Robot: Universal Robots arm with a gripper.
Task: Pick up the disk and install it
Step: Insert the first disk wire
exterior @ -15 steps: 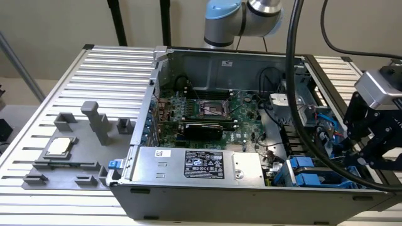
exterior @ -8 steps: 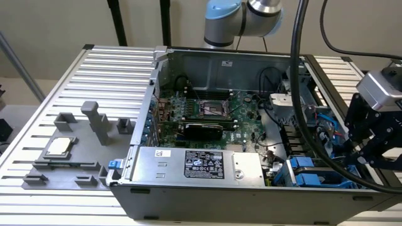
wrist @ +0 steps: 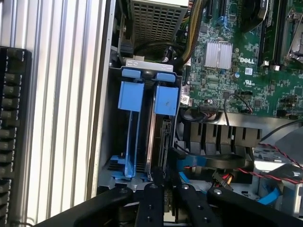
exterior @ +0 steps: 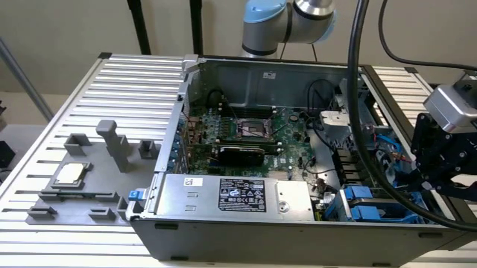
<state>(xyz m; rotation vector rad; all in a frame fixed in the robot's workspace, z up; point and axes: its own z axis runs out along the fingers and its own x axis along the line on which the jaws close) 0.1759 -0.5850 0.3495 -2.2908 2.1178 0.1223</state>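
Wrist view puts the gripper (wrist: 165,183) right over the drive bay, its two black fingers (wrist: 151,198) drawn close on either side of the near end of the disk (wrist: 159,139), and I read that as a pinch on it. The disk stands on edge in the bay, its blue bracket tab at the far end, just beside a second blue caddy (wrist: 130,97) in the neighbouring slot. In the exterior view the gripper (exterior: 447,167) hangs at about 4 o'clock of the open case (exterior: 298,237), over the blue bays. I judge the disk stiff and fairly heavy for its size, with smooth metal faces that could slip and a circuit side best left alone, so the hold belongs on the bracket's long edges. Room is tight: the caddy on one side, red and black wires (wrist: 279,163) and the board (exterior: 246,128) on the other, and the supply (exterior: 238,192) beyond the bay. The case sits on a ribbed metal table (exterior: 134,84).
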